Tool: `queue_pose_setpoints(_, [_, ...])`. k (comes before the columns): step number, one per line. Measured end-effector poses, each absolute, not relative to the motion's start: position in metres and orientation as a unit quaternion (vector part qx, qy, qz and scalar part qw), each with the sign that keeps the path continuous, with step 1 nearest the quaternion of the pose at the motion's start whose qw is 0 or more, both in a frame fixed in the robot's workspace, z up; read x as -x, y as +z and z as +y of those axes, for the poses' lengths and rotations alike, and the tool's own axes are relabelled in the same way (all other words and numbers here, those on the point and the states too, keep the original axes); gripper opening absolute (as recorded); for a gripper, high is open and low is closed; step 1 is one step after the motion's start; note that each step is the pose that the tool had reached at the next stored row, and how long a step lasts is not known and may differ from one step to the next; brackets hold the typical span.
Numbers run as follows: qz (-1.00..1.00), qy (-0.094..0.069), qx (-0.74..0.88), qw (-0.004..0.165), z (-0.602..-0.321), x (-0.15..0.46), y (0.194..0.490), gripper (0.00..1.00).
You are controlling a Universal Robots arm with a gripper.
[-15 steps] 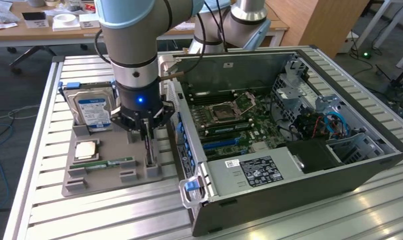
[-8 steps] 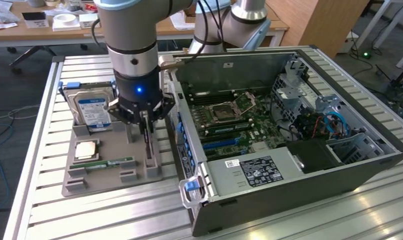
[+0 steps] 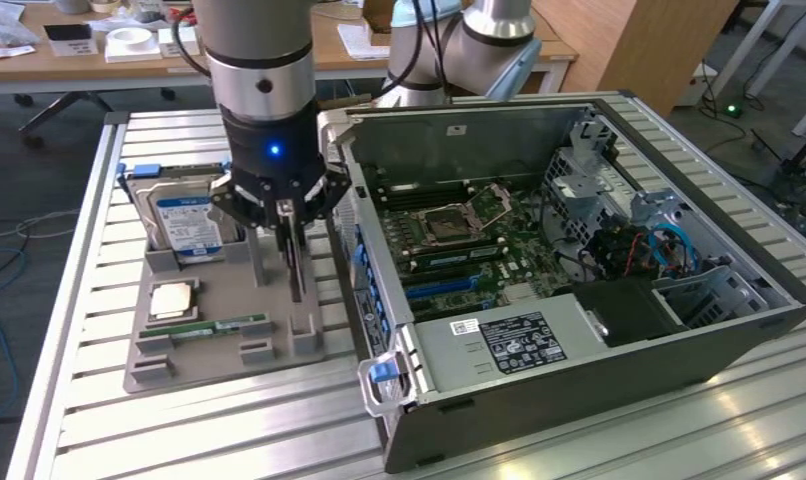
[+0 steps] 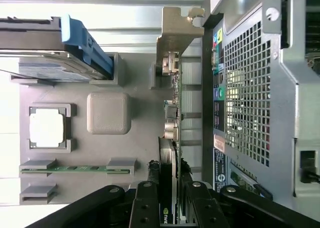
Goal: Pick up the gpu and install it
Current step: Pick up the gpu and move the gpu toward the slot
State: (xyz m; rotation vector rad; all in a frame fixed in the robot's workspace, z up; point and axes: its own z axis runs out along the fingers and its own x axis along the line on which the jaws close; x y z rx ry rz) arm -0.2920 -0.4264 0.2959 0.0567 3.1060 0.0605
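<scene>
The gpu [image 3: 296, 268] hangs on edge above the grey parts tray [image 3: 196, 362], close beside the open computer case [image 3: 563, 345]. My gripper [image 3: 291, 215] hangs straight above it, fingers reaching down along both faces of the card. In the wrist view the gpu [image 4: 170, 115] appears edge-on, its silver bracket [image 4: 175, 33] at the far end by the case's rear panel. The gripper [image 4: 170, 190] is shut on the card, one black finger [image 4: 146, 203] pressed to each side. The card is lifted out of the tray.
The tray holds a silver hard drive [image 3: 190, 225] with a blue-white label, a CPU chip [image 3: 174, 297] and a slim green memory stick [image 3: 223, 325]. The case lies on its side with the motherboard [image 3: 463, 235] exposed. A second robot base [image 3: 490, 40] stands behind it.
</scene>
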Motion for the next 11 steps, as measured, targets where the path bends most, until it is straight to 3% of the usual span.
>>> queue_pose_setpoints(11, [0.999, 0.02, -0.018, 0.017, -0.426, 0.292, 0.334, 0.26])
